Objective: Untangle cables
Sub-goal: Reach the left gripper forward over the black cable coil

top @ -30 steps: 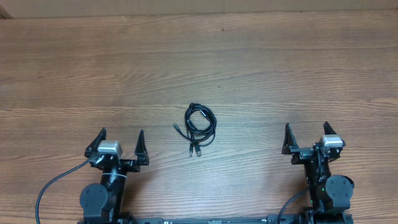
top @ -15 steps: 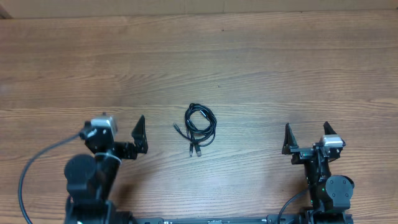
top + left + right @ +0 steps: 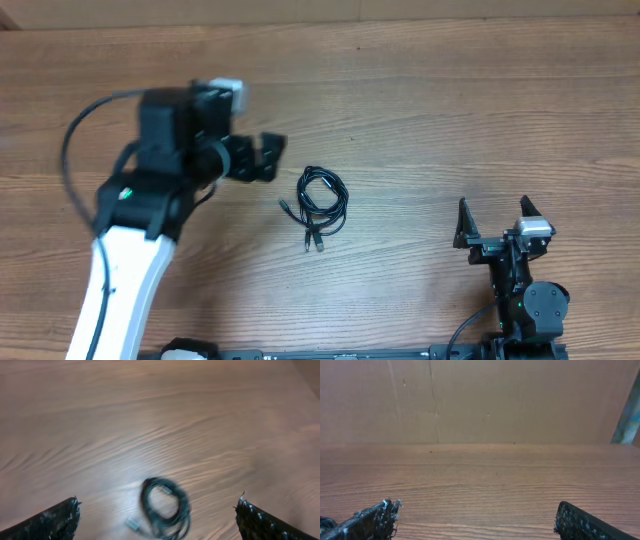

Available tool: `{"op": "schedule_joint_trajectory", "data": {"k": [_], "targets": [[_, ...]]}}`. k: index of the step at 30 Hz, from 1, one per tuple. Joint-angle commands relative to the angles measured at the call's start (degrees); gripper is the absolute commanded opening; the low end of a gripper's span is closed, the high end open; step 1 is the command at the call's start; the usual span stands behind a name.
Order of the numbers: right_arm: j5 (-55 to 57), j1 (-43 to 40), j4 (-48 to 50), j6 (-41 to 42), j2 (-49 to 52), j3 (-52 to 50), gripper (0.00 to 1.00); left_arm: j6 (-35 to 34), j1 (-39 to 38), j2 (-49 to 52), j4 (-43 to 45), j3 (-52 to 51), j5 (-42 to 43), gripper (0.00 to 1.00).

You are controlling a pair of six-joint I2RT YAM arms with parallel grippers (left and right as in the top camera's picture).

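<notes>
My wooden table shows long brown grain running side to side. On it lies a small loose coil of thin black cables, flat on the wood. Three plug ends trail out of that coil, one at its left and two at its near side.

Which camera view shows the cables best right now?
Overhead. The cables appear there sharp and whole, a small coil with loose plug ends on the table. The left wrist view has them blurred and low in the frame. The right wrist view shows just a bit of them at its left edge.
</notes>
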Motion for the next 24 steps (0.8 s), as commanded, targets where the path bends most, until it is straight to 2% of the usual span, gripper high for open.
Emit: {"op": "schedule_joint_trajectory", "data": {"k": [1, 11, 17, 21, 24], "targets": [[0.55, 0.22, 0.35, -0.24, -0.46, -0.57, 1.0, 1.22, -4.81, 5.51, 2.01, 1.95, 1.22, 1.0], [0.55, 0.24, 0.33, -0.24, -0.46, -0.57, 1.0, 1.16, -6.78, 19.56, 2.93, 1.95, 1.2, 0.99], [0.55, 0.24, 0.35, -0.24, -0.46, -0.57, 1.0, -4.55, -6.78, 26.88, 2.99, 1.95, 1.18, 1.0], [0.55, 0.24, 0.35, -0.24, -0.46, -0.57, 1.0, -6.91, -7.26, 30.88, 3.08, 1.95, 1.09, 0.82], [0.55, 0.24, 0.35, -0.24, -0.46, -0.57, 1.0, -6.64, -8.28, 33.46, 4.0, 1.95, -2.71, 0.81]]}}
